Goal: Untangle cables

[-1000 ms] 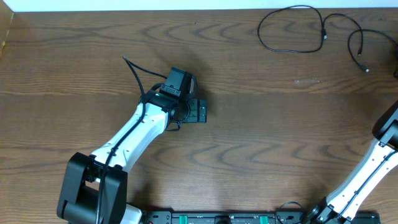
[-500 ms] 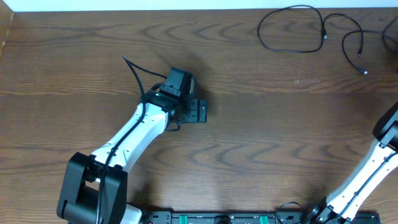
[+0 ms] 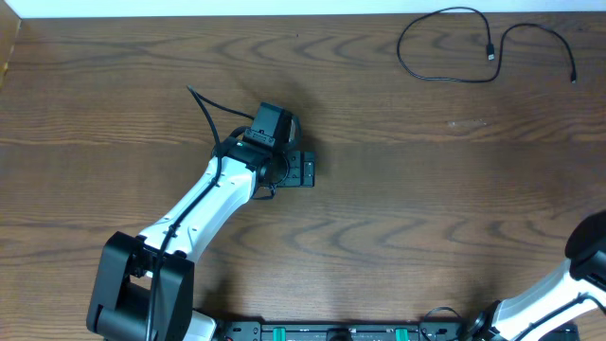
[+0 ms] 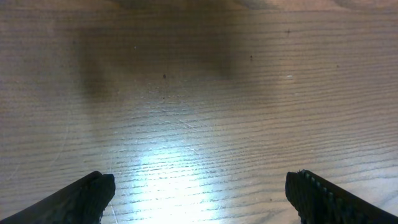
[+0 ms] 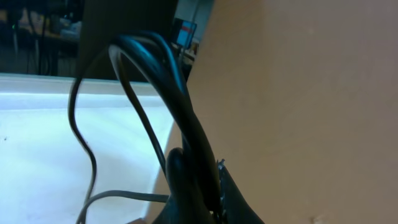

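**Left arm.** The left arm (image 3: 204, 204) reaches from the near edge of the surface (image 3: 379, 189) toward its left-centre. In the left wrist view the left gripper (image 4: 199, 199) hangs over bare wood. Its jaws stand wide apart, with one fingertip at each lower corner of the view and nothing between them.

**Right arm.** The right arm (image 3: 568, 284) sits at the near right corner of the surface, and its jaws are outside the overhead view. In the right wrist view the right gripper (image 5: 193, 196) is a dark, blurred mass at the bottom of the frame. Its jaws are closed on the cord bundle (image 5: 180, 93), which rises from them in a tight arch of black strands with one paler strand alongside. The exact contact point is too blurred to make out.

**Free cable.** One black cable (image 3: 399, 47) lies near the far right corner of the surface. It forms a loose open loop, and a tail curves on toward the right edge. It is well apart from both arms.
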